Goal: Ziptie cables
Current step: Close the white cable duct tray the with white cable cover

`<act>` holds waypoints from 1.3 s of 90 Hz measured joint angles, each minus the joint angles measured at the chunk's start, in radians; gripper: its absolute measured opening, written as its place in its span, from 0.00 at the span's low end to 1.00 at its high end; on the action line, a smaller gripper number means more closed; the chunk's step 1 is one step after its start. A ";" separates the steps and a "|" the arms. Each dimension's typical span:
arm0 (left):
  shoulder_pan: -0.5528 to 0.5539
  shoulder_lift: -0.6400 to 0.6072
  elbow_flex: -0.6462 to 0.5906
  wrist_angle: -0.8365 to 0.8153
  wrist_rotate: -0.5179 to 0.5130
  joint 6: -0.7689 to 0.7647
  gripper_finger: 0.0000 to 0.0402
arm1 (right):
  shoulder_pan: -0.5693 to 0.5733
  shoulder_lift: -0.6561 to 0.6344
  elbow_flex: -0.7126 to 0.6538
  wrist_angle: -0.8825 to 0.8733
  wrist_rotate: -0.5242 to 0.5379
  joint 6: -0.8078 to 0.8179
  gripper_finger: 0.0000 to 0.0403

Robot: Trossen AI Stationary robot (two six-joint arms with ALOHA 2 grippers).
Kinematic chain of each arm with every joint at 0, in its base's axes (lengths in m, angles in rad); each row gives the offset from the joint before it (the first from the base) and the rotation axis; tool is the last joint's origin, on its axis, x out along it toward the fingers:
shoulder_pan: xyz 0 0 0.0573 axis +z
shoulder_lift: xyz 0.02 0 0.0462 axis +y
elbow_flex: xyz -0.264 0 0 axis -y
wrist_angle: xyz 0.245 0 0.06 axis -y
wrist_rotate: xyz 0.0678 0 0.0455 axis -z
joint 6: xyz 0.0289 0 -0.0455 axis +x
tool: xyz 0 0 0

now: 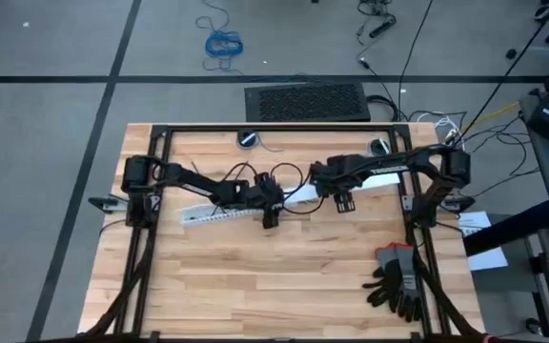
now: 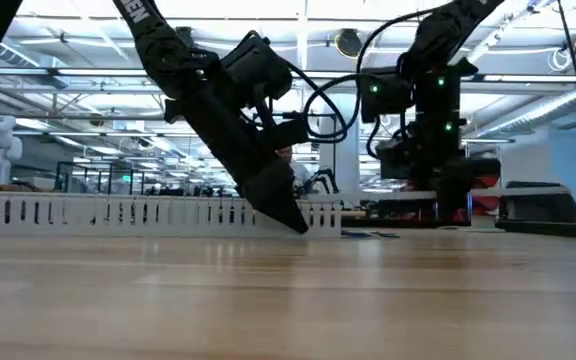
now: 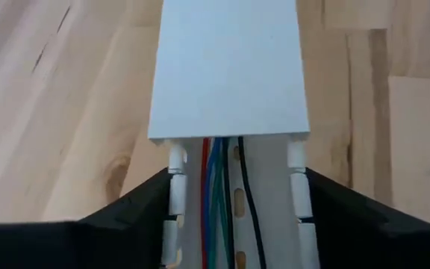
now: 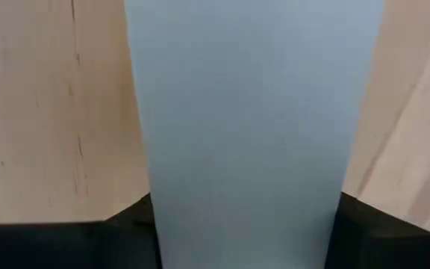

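A white slotted duct [image 1: 219, 213] lies on the table's middle, running left to right. Inside it lie the cables [image 3: 216, 202]: thin red, blue and green wires, plus a thin black strand [image 3: 249, 202] that may be a wire or a ziptie. A flat white cover [image 3: 228, 67] caps the duct's right part and runs on toward the right arm [image 1: 379, 179]. My left gripper [image 3: 237, 224] straddles the duct where the cover ends [image 1: 271, 211]. My right gripper [image 4: 245, 224] straddles the cover farther right [image 1: 343, 200]. My left gripper has the duct's two slotted side walls [image 3: 175, 196] between its fingers, just short of the cover's end. The fingers slant down from above and lie across the duct, which rests on the table. My right gripper has the white cover's two long edges [image 4: 154, 196] between its fingers. They come from above and lie across the cover. Whether the cover is lifted off the duct does not show.
A pair of dark work gloves [image 1: 396, 282] lies at the table's near right. The black frame rails [image 1: 274, 130] run along the far edge and both sides. Bare wood stretches across the near half of the table [image 1: 255, 286].
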 joint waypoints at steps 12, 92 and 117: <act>-0.004 0.000 0.000 0.000 0.001 0.000 0.60 | 0.000 0.004 0.000 -0.004 0.000 0.002 0.50; -0.005 0.000 -0.001 0.004 -0.008 -0.002 0.59 | 0.014 0.069 0.012 -0.001 -0.019 0.031 0.50; -0.005 0.000 -0.001 0.005 -0.011 -0.004 0.59 | 0.013 0.071 0.036 -0.014 -0.026 0.016 0.58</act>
